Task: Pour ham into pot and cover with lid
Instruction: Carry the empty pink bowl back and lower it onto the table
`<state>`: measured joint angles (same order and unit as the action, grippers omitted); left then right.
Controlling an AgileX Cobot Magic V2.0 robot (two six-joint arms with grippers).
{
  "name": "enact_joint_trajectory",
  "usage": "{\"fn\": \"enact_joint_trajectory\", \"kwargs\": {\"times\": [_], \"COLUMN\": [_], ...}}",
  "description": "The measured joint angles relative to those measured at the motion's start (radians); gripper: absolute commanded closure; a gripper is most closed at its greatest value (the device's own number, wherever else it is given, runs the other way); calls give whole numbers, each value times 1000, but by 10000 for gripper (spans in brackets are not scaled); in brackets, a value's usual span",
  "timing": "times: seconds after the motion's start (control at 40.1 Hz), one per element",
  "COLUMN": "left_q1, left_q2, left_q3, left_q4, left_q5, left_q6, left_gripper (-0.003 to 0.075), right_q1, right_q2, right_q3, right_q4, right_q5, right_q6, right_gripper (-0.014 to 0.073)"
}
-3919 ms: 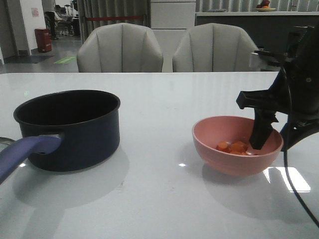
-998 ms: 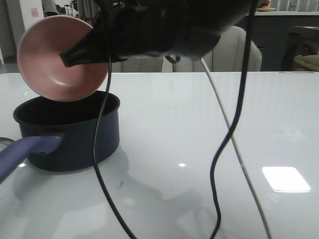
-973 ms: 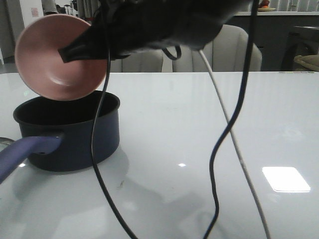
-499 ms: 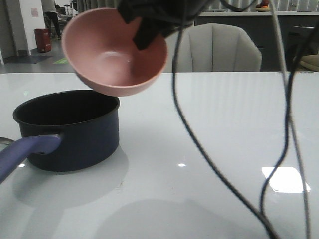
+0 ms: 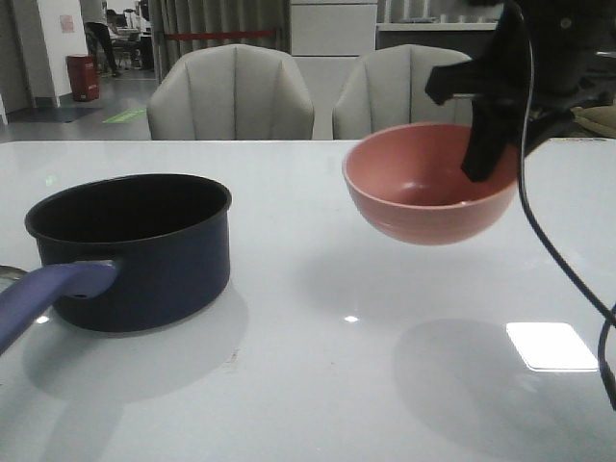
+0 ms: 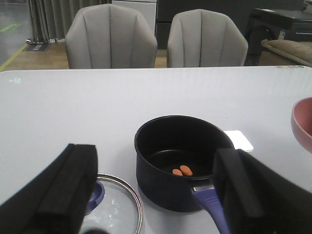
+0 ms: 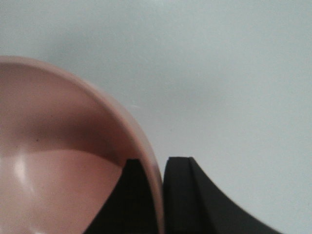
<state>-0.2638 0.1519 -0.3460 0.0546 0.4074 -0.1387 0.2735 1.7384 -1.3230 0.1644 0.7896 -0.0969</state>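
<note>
Now bowl [image 5: 428,192] rightward (upright, empty)

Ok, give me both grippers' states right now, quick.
Left gripper: open, holding nothing, above the pot and lid.
Right gripper: shut on the pink bowl rim, bowl held above the table.

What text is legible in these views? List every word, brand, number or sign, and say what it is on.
No text can be read in any view.
Lid: faint whitish marks on the glass, too blurred to read.
Wall poster: too small to read.
Pot and pink bowl: no markings show.
</note>
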Motion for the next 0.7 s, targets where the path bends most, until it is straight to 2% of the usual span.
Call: {"fn": "enact_joint_trajectory", "kwargs": {"times": [0.175, 0.399, 0.449, 0.699], "left_q1": [0, 0, 0, 0], "left_q2": [0, 0, 0, 0], "left_q3": [0, 0, 0, 0], "left_q4": [0, 0, 0, 0], "left_q5": [0, 0, 0, 0], "left_q6": [0, 0, 0, 0], "left_gripper": [188, 188, 188, 188], "right_q1": [-23, -25, -25, -25], "right_q2": [96, 164, 166, 132], "right_q3": [0, 0, 0, -2], "right_q4": [0, 4, 4, -3], "right_q5": [10, 2, -2, -20], "right_q6": [19, 40, 42, 42], "right_gripper": [433, 235, 214, 212]}}
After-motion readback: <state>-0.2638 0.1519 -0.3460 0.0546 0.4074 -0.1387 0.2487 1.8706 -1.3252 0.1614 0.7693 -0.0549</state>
